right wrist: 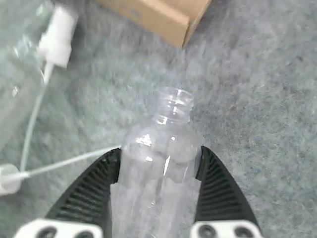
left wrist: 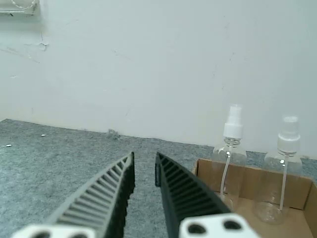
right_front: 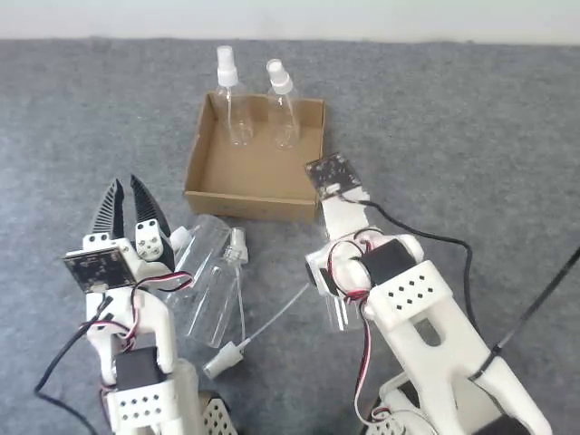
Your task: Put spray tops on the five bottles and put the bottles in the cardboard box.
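Two capped bottles (right_front: 234, 104) (right_front: 283, 109) stand upright inside the cardboard box (right_front: 245, 195), side by side against its far wall, each with a white spray top. In the left wrist view the same pair (left wrist: 229, 163) (left wrist: 282, 173) rises above the box rim (left wrist: 247, 178), with the thin tubes visible through the clear plastic.

Near the box's front right corner, the right gripper (right wrist: 159, 156) pinches an uncapped bottle (right wrist: 166, 134) between its black ribbed fingers. The open threaded neck points toward the box corner (right wrist: 163, 15).

The left gripper (right_front: 125, 181) sits at the near left of the grey desk (right_front: 471, 136), holding nothing. Its fingers are spread a little at the tips (left wrist: 144, 157) and point toward the left side of the box.

Between the arms, two more clear bottles lie on the desk, touching along their sides. The one nearer the left gripper (right_front: 201, 246) shows a white top. The other (right_front: 222, 299) has no top on, and a loose white spray head lies beside it.

Another loose spray top (right_front: 222, 362) lies nearer the front edge, close to the lying bottles. Its long thin tube stretches toward the right gripper and, in the right wrist view, ends just beside one finger (right wrist: 7, 179).
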Controlling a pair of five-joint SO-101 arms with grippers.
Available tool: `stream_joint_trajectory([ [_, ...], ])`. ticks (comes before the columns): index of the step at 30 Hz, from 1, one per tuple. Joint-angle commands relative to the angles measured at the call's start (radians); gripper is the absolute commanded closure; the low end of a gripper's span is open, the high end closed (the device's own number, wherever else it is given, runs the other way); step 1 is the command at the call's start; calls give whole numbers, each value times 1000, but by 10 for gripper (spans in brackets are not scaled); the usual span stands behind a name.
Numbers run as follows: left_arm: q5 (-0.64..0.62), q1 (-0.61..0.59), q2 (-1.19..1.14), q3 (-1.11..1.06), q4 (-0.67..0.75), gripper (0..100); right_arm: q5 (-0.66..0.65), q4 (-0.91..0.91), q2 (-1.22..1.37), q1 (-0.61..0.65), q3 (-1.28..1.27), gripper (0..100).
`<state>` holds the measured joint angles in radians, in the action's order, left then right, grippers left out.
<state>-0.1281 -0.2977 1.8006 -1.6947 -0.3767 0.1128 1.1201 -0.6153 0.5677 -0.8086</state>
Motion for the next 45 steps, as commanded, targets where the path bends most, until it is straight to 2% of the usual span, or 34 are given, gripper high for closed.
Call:
stream_joint_trajectory([
  [1,0,3,12,10,23,934,43,-4,-61,12,72,959],
  [10,-5,25,17,10,20,934,-35,70,-186,-140,64,961],
  [13,2,83,17,25,-54,927,-32,45,-225,-206,37,959],
  [15,2,127,17,67,-163,902,-32,5,-237,-225,-2,957],
  [18,3,195,17,163,-347,895,-32,-33,-239,-228,-37,957],
  [21,3,252,14,225,-442,896,-32,-35,-239,-228,-41,957],
  [26,72,307,12,237,-466,896,-32,-35,-239,-231,-43,957],
  [32,89,377,11,280,-554,896,-32,-35,-237,-232,-43,957],
  [37,157,448,11,303,-620,896,-32,-35,-237,-232,-43,957],
  [45,196,460,6,335,-672,892,-32,-50,-237,-232,-46,957],
])
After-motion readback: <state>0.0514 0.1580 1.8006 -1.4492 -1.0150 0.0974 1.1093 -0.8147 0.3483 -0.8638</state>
